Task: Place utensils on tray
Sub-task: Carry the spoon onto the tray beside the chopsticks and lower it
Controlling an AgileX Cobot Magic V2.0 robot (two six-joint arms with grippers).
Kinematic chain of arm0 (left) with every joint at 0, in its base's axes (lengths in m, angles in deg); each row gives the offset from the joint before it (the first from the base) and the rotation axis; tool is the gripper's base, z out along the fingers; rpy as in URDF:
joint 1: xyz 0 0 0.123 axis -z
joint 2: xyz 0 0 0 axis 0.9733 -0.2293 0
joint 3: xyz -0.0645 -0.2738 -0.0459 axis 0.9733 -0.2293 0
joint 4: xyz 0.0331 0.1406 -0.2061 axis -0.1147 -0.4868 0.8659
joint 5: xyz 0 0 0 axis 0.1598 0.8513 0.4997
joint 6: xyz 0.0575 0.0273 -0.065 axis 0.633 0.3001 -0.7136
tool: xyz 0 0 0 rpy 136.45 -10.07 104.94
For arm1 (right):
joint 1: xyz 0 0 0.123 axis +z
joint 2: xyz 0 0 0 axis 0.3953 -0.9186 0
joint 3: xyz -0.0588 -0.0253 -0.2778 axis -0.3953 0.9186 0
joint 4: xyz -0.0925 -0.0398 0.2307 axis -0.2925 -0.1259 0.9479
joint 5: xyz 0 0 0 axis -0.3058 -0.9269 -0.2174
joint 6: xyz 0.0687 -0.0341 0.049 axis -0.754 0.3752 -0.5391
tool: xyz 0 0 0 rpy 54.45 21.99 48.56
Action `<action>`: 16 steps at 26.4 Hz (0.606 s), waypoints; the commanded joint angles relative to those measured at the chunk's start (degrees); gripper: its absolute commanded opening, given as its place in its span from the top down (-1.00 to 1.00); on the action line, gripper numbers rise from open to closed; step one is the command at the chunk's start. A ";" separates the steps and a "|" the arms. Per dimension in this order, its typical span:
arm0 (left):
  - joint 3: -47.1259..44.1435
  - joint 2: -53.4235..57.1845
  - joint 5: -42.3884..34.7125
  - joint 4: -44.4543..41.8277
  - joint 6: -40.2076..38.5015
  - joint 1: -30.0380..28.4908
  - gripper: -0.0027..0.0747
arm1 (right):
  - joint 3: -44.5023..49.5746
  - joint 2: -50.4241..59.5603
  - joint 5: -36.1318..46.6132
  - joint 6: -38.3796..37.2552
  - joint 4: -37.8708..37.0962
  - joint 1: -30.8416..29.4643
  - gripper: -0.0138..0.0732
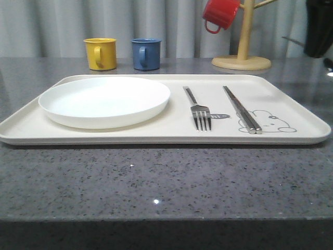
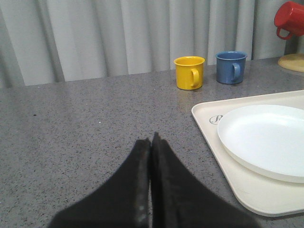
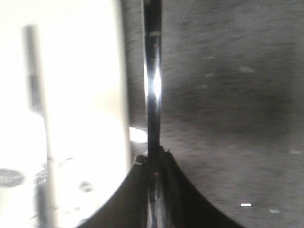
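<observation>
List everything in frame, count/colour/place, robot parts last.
tray: 1, cream-white, on the grey table, bunny drawing at its right end
plate: 1, white, round, on the tray's left half
fork: 1, silver, on the tray right of the plate, tines toward the camera
chopsticks: 1 pair, metal, on the tray right of the fork, tips over the bunny
yellow mug: 1, on the table behind the tray, left
blue mug: 1, on the table beside the yellow mug
red mug: 1, hanging on the wooden mug tree, back right
slim metal utensil: 1, shiny, held slanting, nearly level, in the right claw, beyond the tray edge; blurred
left claw: black, shut, empty, over bare table left of the tray
right claw: black, shut on the slim metal utensil
</observation>
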 commanded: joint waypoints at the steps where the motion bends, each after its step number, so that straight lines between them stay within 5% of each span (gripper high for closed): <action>1: 1.59 -0.57 -5.11 0.61 -0.52 -0.12 0.98 | -1.71 1.43 -4.22 -1.93 0.76 2.61 0.76; 16: 1.59 -0.57 -5.11 0.61 -0.52 -0.12 0.98 | -1.71 -4.10 -4.98 -3.40 5.68 3.50 0.76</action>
